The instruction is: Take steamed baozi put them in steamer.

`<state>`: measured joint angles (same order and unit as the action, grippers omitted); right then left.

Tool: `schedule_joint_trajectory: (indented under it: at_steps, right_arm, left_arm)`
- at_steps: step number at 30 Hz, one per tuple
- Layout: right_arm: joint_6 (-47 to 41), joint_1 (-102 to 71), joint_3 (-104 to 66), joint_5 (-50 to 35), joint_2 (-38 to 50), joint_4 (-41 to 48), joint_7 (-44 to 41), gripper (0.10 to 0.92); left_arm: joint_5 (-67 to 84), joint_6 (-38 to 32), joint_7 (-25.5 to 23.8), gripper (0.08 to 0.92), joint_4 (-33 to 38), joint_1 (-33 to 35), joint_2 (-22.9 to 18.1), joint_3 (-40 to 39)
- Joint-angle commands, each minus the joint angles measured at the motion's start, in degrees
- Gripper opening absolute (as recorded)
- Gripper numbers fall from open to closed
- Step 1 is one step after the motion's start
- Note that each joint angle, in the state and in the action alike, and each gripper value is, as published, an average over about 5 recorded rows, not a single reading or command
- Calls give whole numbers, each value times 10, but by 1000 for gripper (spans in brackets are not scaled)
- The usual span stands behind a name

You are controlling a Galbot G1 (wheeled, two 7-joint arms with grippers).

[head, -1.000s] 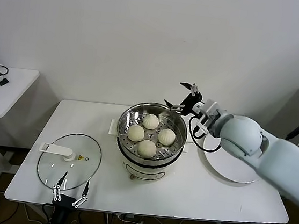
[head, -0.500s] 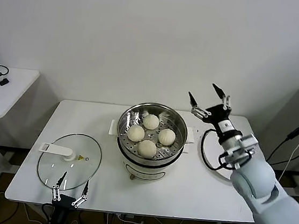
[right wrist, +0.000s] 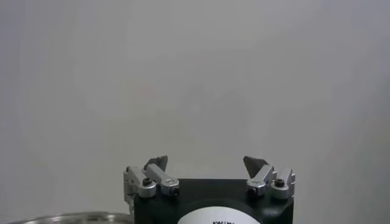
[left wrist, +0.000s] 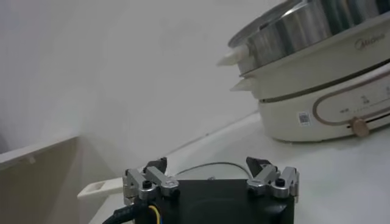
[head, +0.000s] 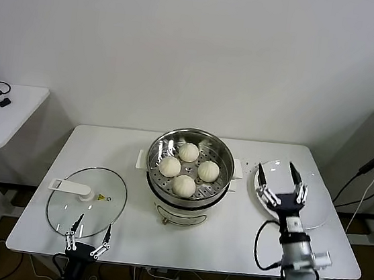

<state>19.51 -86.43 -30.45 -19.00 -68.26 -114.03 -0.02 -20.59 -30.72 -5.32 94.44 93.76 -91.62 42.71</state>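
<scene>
Right gripper (head: 282, 174) jaws spread wide, empty, above the large white plate (head: 321, 211); left gripper (head: 88, 232) likewise open; 4 cream-white baozi (head: 184, 185) sit in the shiny steel steamer (head: 167, 144).

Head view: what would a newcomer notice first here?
Four baozi sit in the open steamer at the table's middle. Its glass lid lies off on the robot's left, near the parked left gripper. The right gripper, open and empty, hangs over the bare white plate.
</scene>
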Motion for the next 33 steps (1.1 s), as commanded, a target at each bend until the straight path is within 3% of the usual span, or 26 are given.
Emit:
schedule_joint_trajectory:
  at_steps: [1,33]
  right_arm:
    - [176,-160,-21,78,-119,55,-50,823]
    - [197,-177,3,81,-135,65,-40,823]
  left_arm:
    - [10,0,1,823,1,1,-2,-1]
    - [12,-2,1,823,14,6,-2,-1]
